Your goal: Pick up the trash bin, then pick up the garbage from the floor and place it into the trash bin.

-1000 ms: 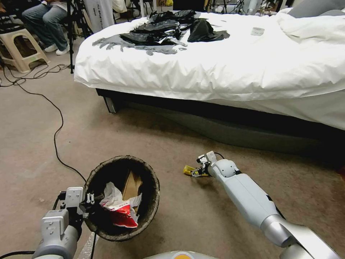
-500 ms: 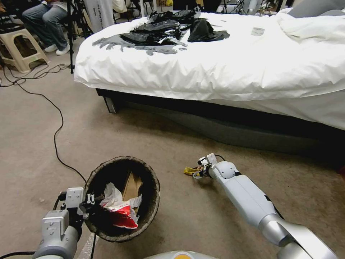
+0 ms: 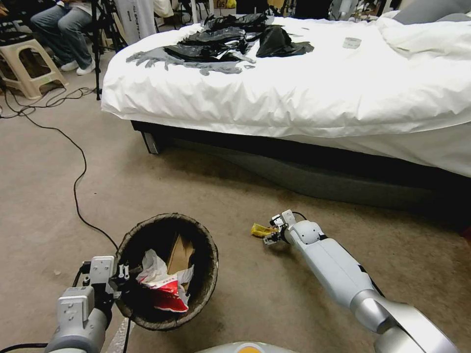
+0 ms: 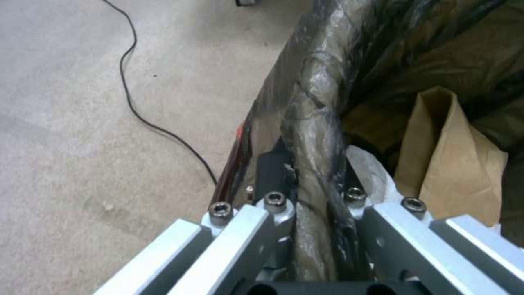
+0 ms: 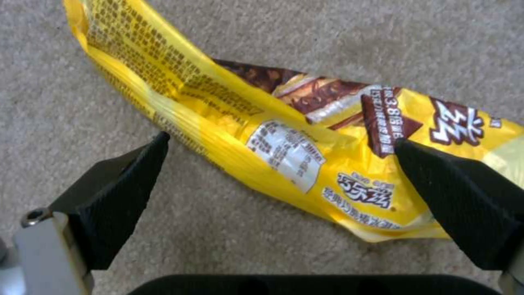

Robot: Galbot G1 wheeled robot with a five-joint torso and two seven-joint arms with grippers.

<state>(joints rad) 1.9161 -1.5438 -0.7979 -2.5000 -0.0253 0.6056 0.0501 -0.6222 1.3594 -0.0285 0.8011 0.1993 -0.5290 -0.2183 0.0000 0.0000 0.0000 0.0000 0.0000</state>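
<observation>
The trash bin (image 3: 203,287), lined with a dark bag, is at the lower left of the head view, held by its rim (image 4: 314,135) in my left gripper (image 3: 120,274), which is shut on it. Inside lie a red-and-white packet (image 3: 167,291), white tissue and brown paper (image 4: 453,164). A yellow wrapper (image 3: 260,229) of garbage lies on the carpet to the bin's right. My right gripper (image 3: 271,234) is low over it and open. In the right wrist view the black fingertips (image 5: 125,184) stand on either side of the wrapper (image 5: 284,151), one pad just over its edge.
A bed with a white duvet (image 3: 304,88) and dark frame spans the back, black bags (image 3: 230,39) piled on it. A black cable (image 3: 73,181) runs over the carpet left of the bin. A plastic stool (image 3: 29,66) and a seated person are at the far left.
My right gripper has shifted slightly down and back over the yellow wrapper. The left arm and the bin have not moved.
</observation>
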